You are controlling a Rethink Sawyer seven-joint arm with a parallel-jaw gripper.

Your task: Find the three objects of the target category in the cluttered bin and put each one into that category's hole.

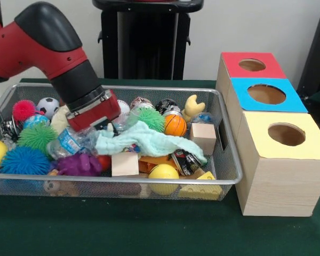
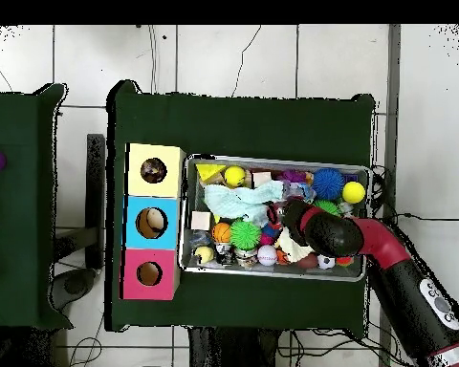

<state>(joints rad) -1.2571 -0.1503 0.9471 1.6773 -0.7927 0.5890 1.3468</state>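
The wire mesh bin (image 1: 230, 180) is full of toys; it also shows in the overhead view (image 2: 272, 159). My gripper (image 1: 103, 126) is lowered into the clutter left of the bin's middle, beside a crumpled clear bottle (image 1: 69, 143) and the edge of a pale green cloth (image 1: 144, 140). In the overhead view the gripper (image 2: 284, 213) sits by the cloth (image 2: 235, 200). Its tips are buried among the toys. A small mixed blue and white ball (image 1: 202, 117) behind a wooden cube (image 1: 204, 136) may be a rope ball. No other rope ball shows clearly.
Three wooden boxes with holed lids stand beside the bin: red (image 1: 252, 65), blue (image 1: 266, 94), yellow (image 1: 286, 134). The bin holds spiky balls (image 1: 25, 160), a basketball (image 1: 175, 125), yellow balls (image 1: 163, 174), a soccer ball (image 1: 47, 105), a wooden block (image 1: 125, 164).
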